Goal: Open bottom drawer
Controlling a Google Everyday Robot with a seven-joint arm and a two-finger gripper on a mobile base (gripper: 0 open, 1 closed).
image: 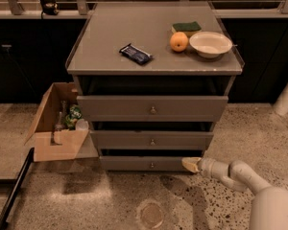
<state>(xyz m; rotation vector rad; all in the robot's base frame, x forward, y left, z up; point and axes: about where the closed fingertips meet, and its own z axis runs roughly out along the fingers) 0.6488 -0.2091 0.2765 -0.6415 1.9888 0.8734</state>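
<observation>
The grey cabinet has three drawer fronts. The bottom drawer [144, 163] is the narrowest front, with a small round metal knob [151, 165] at its centre. It sits slightly forward of the cabinet, with a dark gap above it. My gripper [191, 164] comes in low from the right on a white arm. Its cream tip is at the right end of the bottom drawer front, well right of the knob.
The middle drawer [151, 140] and the top drawer [152, 109] are above. On the cabinet top lie a dark snack bar [136, 54], an orange [179, 41], a white bowl [210, 44] and a green sponge [187, 27]. An open cardboard box [57, 123] with items stands at the left on the floor.
</observation>
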